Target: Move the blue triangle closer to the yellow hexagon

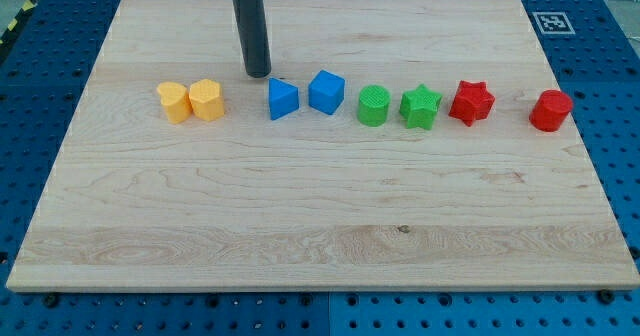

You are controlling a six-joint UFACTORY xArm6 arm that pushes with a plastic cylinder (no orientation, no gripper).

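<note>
The blue triangle (282, 99) lies on the wooden board, left of centre in a row of blocks. Two yellow blocks sit at the row's left end: one (173, 102) at the far left and one (207, 100) touching it on its right; the right one is the hexagon. My tip (258, 74) stands just above and slightly left of the blue triangle, close to it but apart. A gap of bare board separates the triangle from the yellow pair.
A blue cube (326, 91) sits right of the triangle. Further right come a green cylinder (374, 106), a green star (421, 106), a red star (471, 102) and a red cylinder (550, 110). The wooden board (320, 226) lies on a blue perforated table.
</note>
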